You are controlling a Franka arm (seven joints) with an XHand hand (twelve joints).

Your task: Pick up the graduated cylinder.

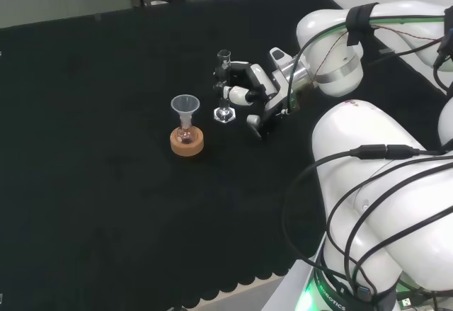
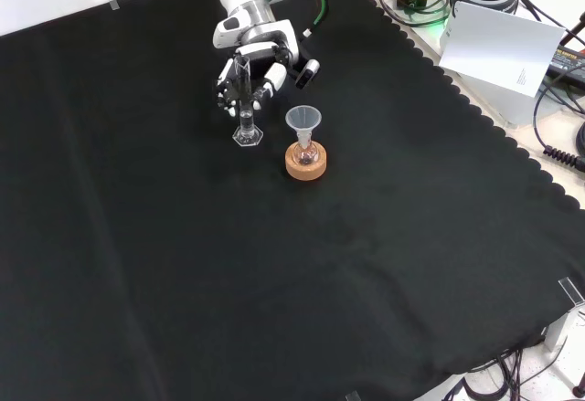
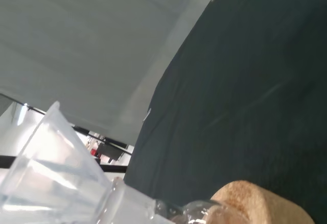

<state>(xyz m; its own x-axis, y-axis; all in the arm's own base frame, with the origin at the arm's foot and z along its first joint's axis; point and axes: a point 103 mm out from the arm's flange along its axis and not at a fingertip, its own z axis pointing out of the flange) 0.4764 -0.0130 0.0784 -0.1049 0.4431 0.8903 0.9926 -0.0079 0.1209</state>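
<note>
The graduated cylinder is a slim clear tube on a hexagonal foot, and it stands upright on the black cloth. In the front view the graduated cylinder rises in front of the hand. The hand reaches it from the right in the head view. Curled fingers close on the tube near its top and the thumb meets it lower down. The foot still rests on the cloth.
To the cylinder's left in the head view, a clear funnel sits in a small flask on a cork ring. The funnel and cork ring stand right of the cylinder in the front view. The funnel and cork ring loom close in the wrist view.
</note>
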